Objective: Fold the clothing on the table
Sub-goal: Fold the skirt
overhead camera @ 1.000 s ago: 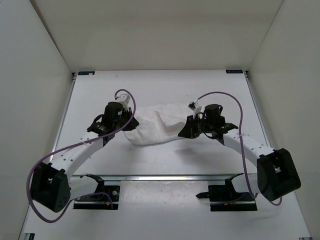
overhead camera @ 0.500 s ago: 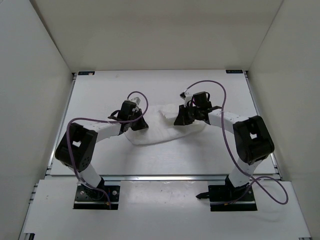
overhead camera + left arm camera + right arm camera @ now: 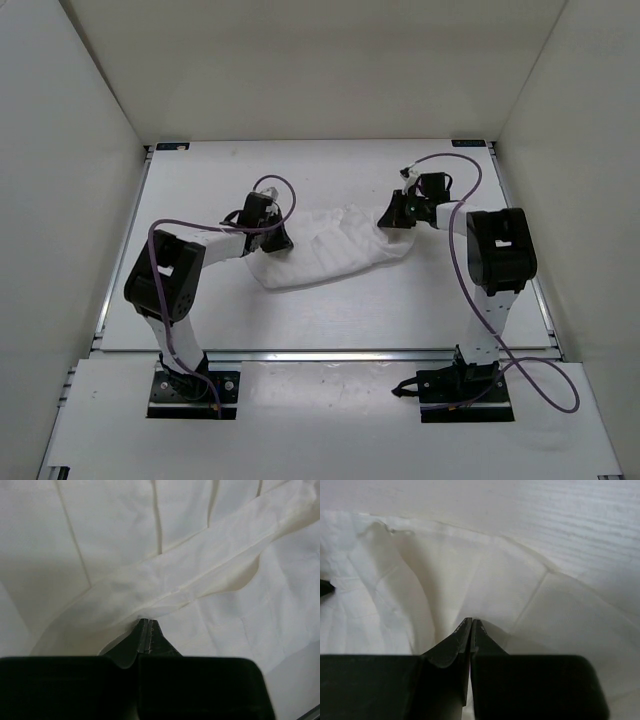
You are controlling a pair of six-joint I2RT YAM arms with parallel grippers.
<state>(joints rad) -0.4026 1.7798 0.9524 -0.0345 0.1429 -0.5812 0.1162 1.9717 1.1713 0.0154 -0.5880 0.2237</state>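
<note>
Left gripper [image 3: 145,626]: jaws pressed together, pinching a fold of the clothing [image 3: 330,250]. Right gripper [image 3: 471,624]: likewise, pinching its right end. Clothing: middle of the table [image 3: 350,310], held between both. Step: probably spreading flat. Next: letting go of the clothing.

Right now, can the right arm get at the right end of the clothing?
Probably yes: the right gripper sits at that end of the clothing, jaws shut on a pinch of fabric, with nothing in between.
</note>
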